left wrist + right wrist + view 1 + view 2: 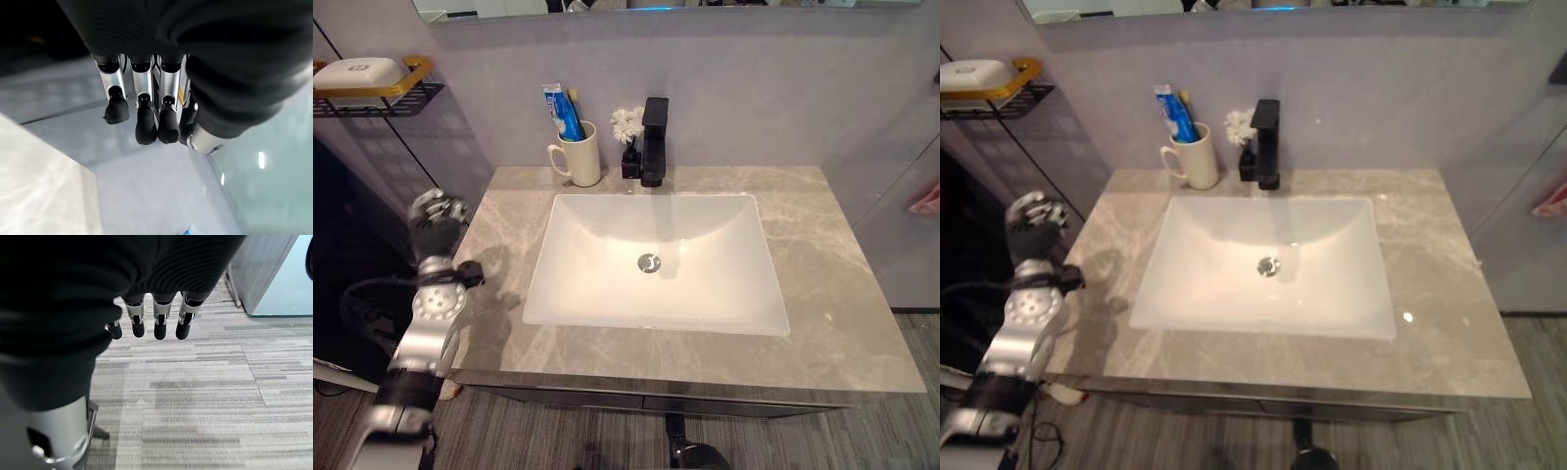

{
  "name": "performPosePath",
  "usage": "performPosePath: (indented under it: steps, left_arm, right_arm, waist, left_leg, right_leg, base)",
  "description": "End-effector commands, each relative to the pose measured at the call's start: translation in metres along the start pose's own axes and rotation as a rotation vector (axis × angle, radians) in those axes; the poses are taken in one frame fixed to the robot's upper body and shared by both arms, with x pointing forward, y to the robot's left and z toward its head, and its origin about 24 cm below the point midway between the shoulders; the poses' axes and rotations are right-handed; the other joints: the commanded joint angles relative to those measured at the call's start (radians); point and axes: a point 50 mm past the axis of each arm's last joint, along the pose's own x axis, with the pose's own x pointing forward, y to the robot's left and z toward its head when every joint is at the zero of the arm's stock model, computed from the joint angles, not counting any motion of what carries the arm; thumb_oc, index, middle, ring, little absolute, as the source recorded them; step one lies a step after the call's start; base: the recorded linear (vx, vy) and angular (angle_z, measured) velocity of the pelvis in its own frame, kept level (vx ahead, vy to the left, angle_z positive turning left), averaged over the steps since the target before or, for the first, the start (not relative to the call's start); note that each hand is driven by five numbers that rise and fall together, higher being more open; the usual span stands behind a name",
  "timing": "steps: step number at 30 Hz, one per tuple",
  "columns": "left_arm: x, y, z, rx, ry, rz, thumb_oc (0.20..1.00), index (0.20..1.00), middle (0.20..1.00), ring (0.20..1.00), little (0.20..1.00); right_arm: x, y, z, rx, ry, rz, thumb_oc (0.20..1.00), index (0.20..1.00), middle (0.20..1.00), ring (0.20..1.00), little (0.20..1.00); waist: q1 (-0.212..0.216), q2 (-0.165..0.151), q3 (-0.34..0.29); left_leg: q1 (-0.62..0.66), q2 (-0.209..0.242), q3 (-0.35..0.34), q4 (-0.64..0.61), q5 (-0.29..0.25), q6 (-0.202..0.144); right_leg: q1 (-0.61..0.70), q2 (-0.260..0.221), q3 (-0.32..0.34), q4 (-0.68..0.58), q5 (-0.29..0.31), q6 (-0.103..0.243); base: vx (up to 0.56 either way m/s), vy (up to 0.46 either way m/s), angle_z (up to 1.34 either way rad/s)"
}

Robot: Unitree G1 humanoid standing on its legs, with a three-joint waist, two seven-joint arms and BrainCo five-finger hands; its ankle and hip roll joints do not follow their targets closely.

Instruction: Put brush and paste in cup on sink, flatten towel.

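Toward the back of the counter [822,323], we see the left hand [435,217] raised just off the left edge, its fingers [145,128] curled closed and holding nothing. In its own wrist view the right hand [146,318] hangs over striped floor, its fingers [160,328] straight and empty.

Across the middle of the counter sits the white sink [607,294], bare but for its drain. Behind it, at the back edge, stands a black tap [654,142] with a small vase of white flowers [628,125] just beside it.

Left of the flowers, also on the back edge, stands the cup [582,157]. The blue tube of paste [564,113] and the brush [574,98] both stand upright inside it, leaning toward the wall. We judge the first part of the task done as things lie now.

That leaves the towel. We cannot find one for certain: a scrap of pink cloth [927,201] shows at the far right, off the counter, but too little of it shows to tell what it is.

On the wall to the far left, a wire shelf [382,96] carries a white soap dish [357,72].

The next move, in our judgement, calls for finding the towel and bringing flat fingers onto it. Both hands are free, though the right one would have to rise from beside the floor.
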Motion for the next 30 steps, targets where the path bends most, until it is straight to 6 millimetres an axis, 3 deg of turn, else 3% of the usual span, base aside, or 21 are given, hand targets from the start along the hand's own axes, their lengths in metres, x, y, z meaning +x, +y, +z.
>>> performPosePath:
  steps: [1, 7, 14, 16, 17, 19, 22, 24, 25, 26, 27, 28, 29, 30]
  left_arm:
    - [0.015, 0.027, 0.021, -0.027, -0.121, 0.107, 0.200, 0.200, 0.200, 0.200, 0.200]
    - [-0.027, 0.027, 0.005, -0.054, -0.046, -0.035, 0.200, 0.200, 0.200, 0.200, 0.200]
    - [-0.042, 0.010, -0.002, -0.136, 0.017, -0.204, 0.200, 0.200, 0.200, 0.200, 0.200]
    - [-0.050, -0.012, -0.012, -0.190, 0.088, -0.353, 0.200, 0.200, 0.200, 0.200, 0.200]
    - [-0.050, -0.012, -0.012, -0.191, 0.088, -0.354, 0.200, 0.200, 0.200, 0.200, 0.200]
    - [-0.046, -0.018, -0.007, -0.082, 0.051, -0.472, 0.200, 0.200, 0.200, 0.200, 0.200]
    - [-0.047, -0.034, -0.006, -0.058, 0.050, -0.590, 0.200, 0.200, 0.200, 0.200, 0.200]
    - [-0.045, -0.055, 0.008, -0.061, -0.010, -0.696, 0.200, 0.200, 0.200, 0.200, 0.200]
    - [-0.045, -0.056, 0.008, -0.062, -0.011, -0.697, 0.200, 0.200, 0.200, 0.200, 0.200]
    - [-0.047, -0.068, 0.013, -0.095, -0.024, -0.732, 0.200, 0.200, 0.200, 0.200, 0.200]
    - [-0.051, -0.082, 0.016, -0.131, -0.032, -0.780, 0.200, 0.200, 0.200, 0.200, 0.200]
    - [-0.054, -0.089, 0.019, -0.158, -0.034, -0.803, 0.200, 0.200, 0.200, 0.200, 0.200]
    - [-0.054, -0.089, 0.019, -0.159, -0.035, -0.803, 0.200, 0.200, 0.200, 0.200, 0.200]
    - [-0.055, -0.091, 0.022, -0.161, -0.043, -0.819, 0.200, 0.200, 0.200, 0.200, 0.200]
  right_arm:
    - [-0.001, 0.002, -0.013, -0.031, 0.042, 0.018, 1.000, 1.000, 1.000, 1.000, 1.000]
    - [-0.005, 0.024, -0.009, -0.049, 0.006, 0.102, 1.000, 1.000, 1.000, 1.000, 1.000]
    - [-0.006, 0.031, 0.011, -0.108, -0.074, 0.128, 1.000, 1.000, 1.000, 1.000, 1.000]
    - [-0.008, 0.032, 0.039, -0.129, -0.206, 0.122, 1.000, 1.000, 1.000, 1.000, 1.000]
    - [-0.008, 0.032, 0.038, -0.129, -0.206, 0.122, 1.000, 1.000, 1.000, 1.000, 1.000]
    - [-0.010, 0.024, 0.061, -0.125, -0.316, 0.090, 1.000, 1.000, 1.000, 1.000, 1.000]
    - [-0.011, 0.021, 0.065, -0.101, -0.332, 0.077, 1.000, 1.000, 1.000, 1.000, 1.000]
    - [-0.011, 0.024, 0.057, -0.078, -0.308, 0.090, 1.000, 1.000, 1.000, 1.000, 1.000]
    - [-0.011, 0.024, 0.057, -0.076, -0.308, 0.089, 1.000, 1.000, 1.000, 1.000, 1.000]
    - [-0.009, 0.019, 0.050, 0.048, -0.258, 0.059, 1.000, 1.000, 1.000, 1.000, 1.000]
    - [-0.006, 0.016, 0.036, 0.158, -0.190, 0.045, 1.000, 1.000, 1.000, 1.000, 1.000]
    - [-0.005, 0.014, 0.032, 0.185, -0.164, 0.028, 1.000, 1.000, 1.000, 1.000, 1.000]
    - [-0.005, 0.014, 0.032, 0.186, -0.164, 0.028, 1.000, 1.000, 1.000, 1.000, 1.000]
    - [-0.005, 0.014, 0.031, 0.176, -0.159, 0.027, 1.000, 1.000, 1.000, 1.000, 1.000]
  waist:
    - [-0.003, -0.042, -0.001]
    - [0.048, -0.078, -0.001]
    - [0.069, -0.100, 0.023]
    - [0.044, -0.113, 0.063]
    - [0.046, -0.113, 0.063]
    - [0.011, -0.122, 0.095]
    - [-0.019, -0.129, 0.111]
    - [-0.057, -0.126, 0.112]
    - [-0.055, -0.125, 0.109]
    - [-0.075, -0.114, 0.109]
    - [-0.074, -0.107, 0.101]
    - [-0.059, -0.100, 0.099]
    - [-0.058, -0.100, 0.099]
    - [-0.044, -0.096, 0.098]
  left_leg:
    - [-0.013, -0.038, -0.074, 0.011, 0.035, 0.013]
    - [-0.004, -0.080, -0.109, 0.011, 0.012, 0.045]
    - [-0.008, -0.129, -0.130, 0.015, 0.000, 0.084]
    - [-0.014, -0.159, -0.114, 0.026, -0.006, 0.106]
    - [-0.015, -0.160, -0.112, 0.027, -0.006, 0.106]
    - [-0.026, -0.176, -0.088, 0.027, -0.003, 0.108]
    - [-0.033, -0.187, -0.054, 0.019, -0.003, 0.110]
    - [-0.070, -0.174, -0.036, 0.014, 0.016, 0.106]
    - [-0.074, -0.174, -0.035, 0.014, 0.016, 0.106]
    - [-0.081, -0.170, -0.032, 0.017, 0.021, 0.108]
    - [-0.090, -0.170, -0.015, 0.014, 0.032, 0.111]
    - [-0.093, -0.163, 0.011, 0.013, 0.039, 0.113]
    - [-0.095, -0.163, 0.012, 0.012, 0.042, 0.113]
    - [-0.099, -0.155, 0.032, 0.014, 0.051, 0.113]
  right_leg:
    - [0.113, -0.034, -0.021, 0.020, -0.095, 0.068]
    - [0.142, -0.069, -0.044, 0.013, -0.080, 0.087]
    - [0.123, -0.102, -0.034, 0.047, -0.060, 0.103]
    - [0.079, -0.127, 0.003, 0.093, -0.029, 0.113]
    - [0.078, -0.128, 0.004, 0.094, -0.029, 0.113]
    - [0.043, -0.143, 0.038, 0.092, 0.023, 0.128]
    - [0.010, -0.154, 0.071, 0.076, 0.085, 0.150]
    - [-0.048, -0.152, 0.123, 0.068, 0.117, 0.160]
    - [-0.054, -0.152, 0.124, 0.070, 0.117, 0.160]
    - [-0.055, -0.129, 0.131, 0.095, 0.078, 0.153]
    - [-0.040, -0.101, 0.106, 0.135, 0.003, 0.126]
    - [-0.024, -0.076, 0.037, 0.189, -0.058, 0.109]
    - [-0.028, -0.076, 0.038, 0.191, -0.058, 0.108]
    - [-0.015, -0.060, -0.014, 0.235, -0.103, 0.091]
  base:
    - [-0.03, 0.110, 0.20]
    - [-0.06, 0.118, 0.16]
    - [-0.08, 0.114, 0.15]
    - [-0.18, 0.213, -0.01]
    - [-0.17, 0.167, -0.03]
    - [-0.18, 0.148, -0.13]
    - [-0.12, 0.102, -0.32]
    - [-0.17, 0.081, -0.50]
    - [-0.12, 0.108, -0.37]
    - [-0.11, 0.152, -0.25]
    - [-0.16, 0.222, -0.08]
    - [-0.13, 0.143, -0.21]
    - [-0.11, 0.104, -0.48]
    - [-0.06, 0.035, -0.71]
